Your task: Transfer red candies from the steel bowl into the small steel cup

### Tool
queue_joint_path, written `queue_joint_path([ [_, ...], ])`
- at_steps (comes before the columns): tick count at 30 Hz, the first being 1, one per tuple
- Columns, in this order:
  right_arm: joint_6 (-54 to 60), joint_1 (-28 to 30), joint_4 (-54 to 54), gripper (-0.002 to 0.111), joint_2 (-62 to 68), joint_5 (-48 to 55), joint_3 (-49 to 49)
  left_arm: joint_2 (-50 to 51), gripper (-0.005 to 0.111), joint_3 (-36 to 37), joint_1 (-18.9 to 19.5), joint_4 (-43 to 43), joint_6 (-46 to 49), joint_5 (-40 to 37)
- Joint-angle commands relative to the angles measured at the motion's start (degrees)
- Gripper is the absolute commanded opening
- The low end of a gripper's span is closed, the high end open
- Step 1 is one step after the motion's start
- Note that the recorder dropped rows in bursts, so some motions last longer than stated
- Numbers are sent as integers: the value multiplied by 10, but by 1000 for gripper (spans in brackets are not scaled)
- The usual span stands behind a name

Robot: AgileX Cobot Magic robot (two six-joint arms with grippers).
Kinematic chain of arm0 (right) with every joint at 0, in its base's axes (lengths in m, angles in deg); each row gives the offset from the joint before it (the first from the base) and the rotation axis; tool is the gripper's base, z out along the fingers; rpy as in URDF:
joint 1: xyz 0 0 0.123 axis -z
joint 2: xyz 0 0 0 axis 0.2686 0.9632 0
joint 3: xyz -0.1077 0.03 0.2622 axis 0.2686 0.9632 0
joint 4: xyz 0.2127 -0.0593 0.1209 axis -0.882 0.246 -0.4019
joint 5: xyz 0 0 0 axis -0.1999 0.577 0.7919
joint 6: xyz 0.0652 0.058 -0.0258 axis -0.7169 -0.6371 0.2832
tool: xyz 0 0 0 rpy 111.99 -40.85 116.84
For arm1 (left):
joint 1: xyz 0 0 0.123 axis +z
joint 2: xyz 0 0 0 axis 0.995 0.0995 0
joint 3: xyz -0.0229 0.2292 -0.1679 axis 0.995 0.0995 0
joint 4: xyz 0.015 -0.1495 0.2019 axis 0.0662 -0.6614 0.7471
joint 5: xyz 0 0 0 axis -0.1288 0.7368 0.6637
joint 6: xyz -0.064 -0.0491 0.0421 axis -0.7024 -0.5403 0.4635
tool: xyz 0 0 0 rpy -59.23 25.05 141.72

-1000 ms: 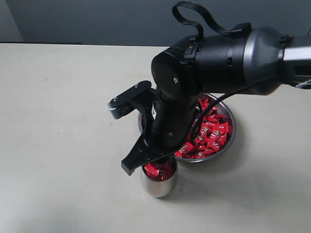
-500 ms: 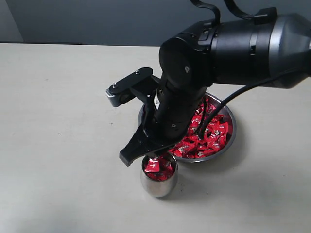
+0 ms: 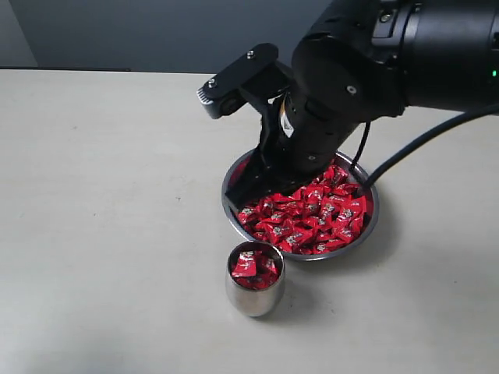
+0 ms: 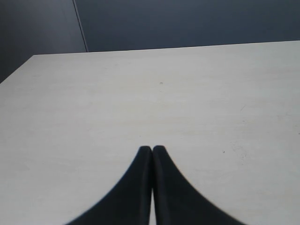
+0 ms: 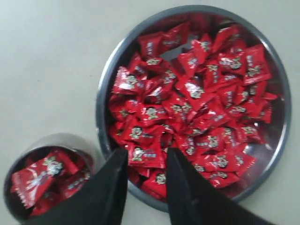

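Observation:
The steel bowl (image 3: 376,214) holds many red candies (image 3: 320,214); the right wrist view shows the same bowl (image 5: 101,108) and candies (image 5: 197,103) from above. In front of it stands the small steel cup (image 3: 251,300), with several red candies (image 3: 251,267) inside; cup (image 5: 56,138) and its candies (image 5: 42,176) also show in the right wrist view. My right gripper (image 5: 146,157) is open and empty, hovering above the bowl's rim on the cup side. One of its fingers (image 3: 242,187) shows in the exterior view. My left gripper (image 4: 152,149) is shut on nothing above bare table.
The big black right arm (image 3: 390,54) hangs over the bowl's far side and hides part of it. The pale table (image 3: 101,195) stretches left of the bowl and cup, with a dark wall (image 3: 156,31) behind it.
My right gripper has lifted off the cup and swung back and up over the bowl's rim. The cup's candies now show uncovered. The left gripper's earlier state is not shown.

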Motion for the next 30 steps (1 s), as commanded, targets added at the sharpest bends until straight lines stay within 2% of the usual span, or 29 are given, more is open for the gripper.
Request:
queue_joint_path([
  [1,-38,38,46,29,-5,9,1,-3,0,3,-4,1,-1,4],
  [7,-57,124,12,29,-5,-5,1,-3,0,3,-4,1,-1,4],
  [11,-57,158,-24,29,3,-16,1,-3,0,3,-4,1,-1,4],
  [16,-53,159,-29,29,34,-29,1,-3,0,3,-4,1,-1,4],
  [22,-51,160,-17,29,113,-97,-16,-3,0,3,-4,1,-1,4],
  [26,-53,170,-20,29,172,-38,-75,-3,0,3,-4,1,-1,4],
  [30,-55,170,-25,29,189,0,-78,-3,0,3,-4,1,-1,4],
])
